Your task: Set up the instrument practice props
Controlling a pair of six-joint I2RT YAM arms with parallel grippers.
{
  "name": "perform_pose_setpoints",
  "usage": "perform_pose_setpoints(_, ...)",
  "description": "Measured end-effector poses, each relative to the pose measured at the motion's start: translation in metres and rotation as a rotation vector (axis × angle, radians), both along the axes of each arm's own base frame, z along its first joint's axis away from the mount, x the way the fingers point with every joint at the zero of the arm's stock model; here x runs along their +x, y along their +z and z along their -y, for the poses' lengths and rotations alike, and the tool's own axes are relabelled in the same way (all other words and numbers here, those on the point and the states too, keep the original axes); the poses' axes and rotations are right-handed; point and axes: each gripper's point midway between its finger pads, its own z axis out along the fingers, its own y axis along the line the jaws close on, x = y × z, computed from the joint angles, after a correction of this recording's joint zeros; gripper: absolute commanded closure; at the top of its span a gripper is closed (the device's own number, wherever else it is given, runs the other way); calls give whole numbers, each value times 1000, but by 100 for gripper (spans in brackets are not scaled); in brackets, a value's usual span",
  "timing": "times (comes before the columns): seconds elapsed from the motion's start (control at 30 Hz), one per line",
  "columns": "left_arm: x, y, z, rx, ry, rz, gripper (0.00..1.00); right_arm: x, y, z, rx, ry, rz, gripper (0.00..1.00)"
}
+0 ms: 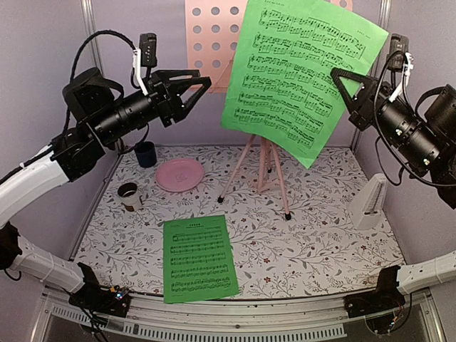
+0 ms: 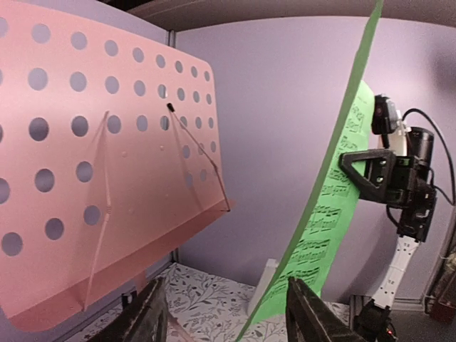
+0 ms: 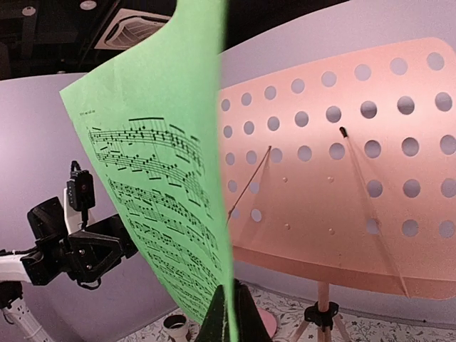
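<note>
The jaws of the right arm (image 1: 410, 132) are pressed together on the edge of the raised green sheet (image 1: 303, 78). They pinch it so that the page hangs tilted in the upper middle of the top view, in front of the pink music stand (image 1: 265, 167). In the right wrist view the sheet rises with its printed face in view from the closed jaws at bottom centre, with the stand's perforated panel (image 3: 342, 185) behind it to the right. The jaws of the left arm (image 1: 107, 117) stand spread with nothing between them at the upper left, apart from the sheet; their fingers (image 2: 146, 320) frame the bottom of the left wrist view. The stand's tripod legs rest at the centre of the flowered desk (image 1: 320, 242). A second green sheet (image 1: 198, 258) lies flat at lower middle and the white metronome (image 1: 369, 203) stands upright at the right. A pink plate (image 1: 179, 174), a dark blue cup (image 1: 145, 153) and a small cup (image 1: 129, 194) sit at the left.
</note>
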Motion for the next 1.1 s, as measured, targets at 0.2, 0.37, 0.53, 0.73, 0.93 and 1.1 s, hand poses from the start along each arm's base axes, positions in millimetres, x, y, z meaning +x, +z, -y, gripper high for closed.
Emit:
perform_pose_setpoints(0.2,36,21,-18,27,255,25,42,10,26,25,-2,-144,31,100)
perform_pose_setpoints(0.37,72,36,-6,100,381,57,44,19,36,37,-39,-229,55,100)
perform_pose_setpoints(0.53,102,31,13,187,455,77,39,36,43,47,-58,-301,71,100)
perform_pose_setpoints(0.73,130,17,34,282,507,90,35,61,43,47,-89,-349,80,100)
perform_pose_setpoints(0.93,149,16,44,320,564,107,43,84,36,44,-119,-374,81,100)
perform_pose_setpoints(1.1,154,17,47,328,599,114,62,92,37,48,-116,-394,88,100)
